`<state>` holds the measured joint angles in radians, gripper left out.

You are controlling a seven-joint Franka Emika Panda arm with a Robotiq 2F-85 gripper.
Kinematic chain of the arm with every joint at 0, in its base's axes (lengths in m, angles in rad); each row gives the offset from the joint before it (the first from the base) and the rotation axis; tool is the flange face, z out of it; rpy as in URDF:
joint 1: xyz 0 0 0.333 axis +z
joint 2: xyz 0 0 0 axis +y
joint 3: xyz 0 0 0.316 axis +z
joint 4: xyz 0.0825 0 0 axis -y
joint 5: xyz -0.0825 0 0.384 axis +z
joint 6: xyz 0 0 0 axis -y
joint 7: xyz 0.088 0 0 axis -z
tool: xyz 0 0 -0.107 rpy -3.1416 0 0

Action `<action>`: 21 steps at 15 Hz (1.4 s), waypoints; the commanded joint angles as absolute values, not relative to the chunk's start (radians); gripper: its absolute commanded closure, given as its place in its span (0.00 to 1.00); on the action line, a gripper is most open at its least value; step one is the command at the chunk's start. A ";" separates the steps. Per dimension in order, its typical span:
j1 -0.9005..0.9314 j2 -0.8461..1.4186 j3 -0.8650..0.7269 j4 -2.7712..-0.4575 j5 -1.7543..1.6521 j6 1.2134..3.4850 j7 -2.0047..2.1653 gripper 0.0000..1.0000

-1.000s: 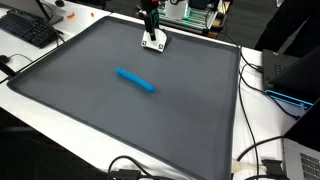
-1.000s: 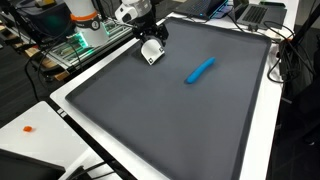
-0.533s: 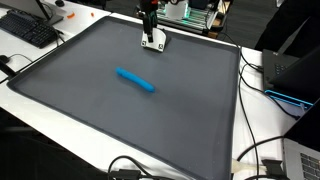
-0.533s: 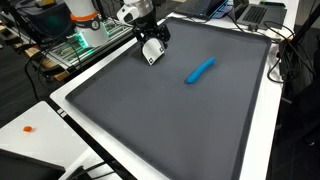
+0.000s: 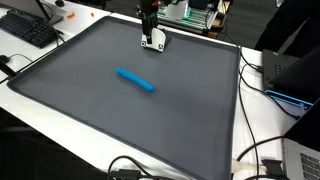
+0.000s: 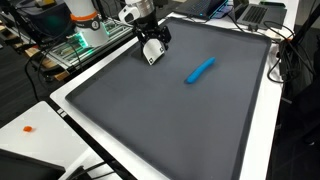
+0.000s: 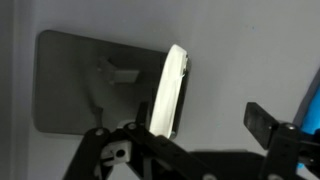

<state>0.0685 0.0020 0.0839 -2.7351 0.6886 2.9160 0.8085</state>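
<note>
My gripper (image 5: 150, 34) (image 6: 149, 42) is at the far edge of the dark grey mat (image 5: 110, 110) (image 6: 170, 120), right over a small white flat object (image 5: 154, 43) (image 6: 152, 54). In the wrist view the white object (image 7: 171, 88) stands on edge close to one finger, with the other finger well apart from it. The jaws (image 7: 180, 125) look open. A blue cylinder-shaped object (image 5: 135, 80) (image 6: 200, 70) lies alone on the mat, away from the gripper.
A black keyboard (image 5: 30, 28) lies off one corner of the mat. Cables (image 5: 255, 160) run along the mat's side. A laptop (image 6: 255, 12) and green-lit equipment (image 6: 80, 45) stand beyond the mat. A small orange item (image 6: 28, 128) lies on the white table.
The gripper has shifted very slightly over the white object. The blue object has not moved.
</note>
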 commanded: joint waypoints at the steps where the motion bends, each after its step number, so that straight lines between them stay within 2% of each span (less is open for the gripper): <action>1: 0.082 0.013 0.090 -2.746 0.686 2.954 0.862 0.30; 5: 0.086 0.015 0.091 -2.746 0.672 2.961 0.900 0.63; 10: 0.088 0.014 0.089 -2.745 0.663 2.951 0.949 0.99; 15: 0.083 0.001 0.082 -2.766 0.577 2.944 1.089 0.99; 21: 0.064 -0.051 0.056 -2.766 0.296 2.895 1.351 0.99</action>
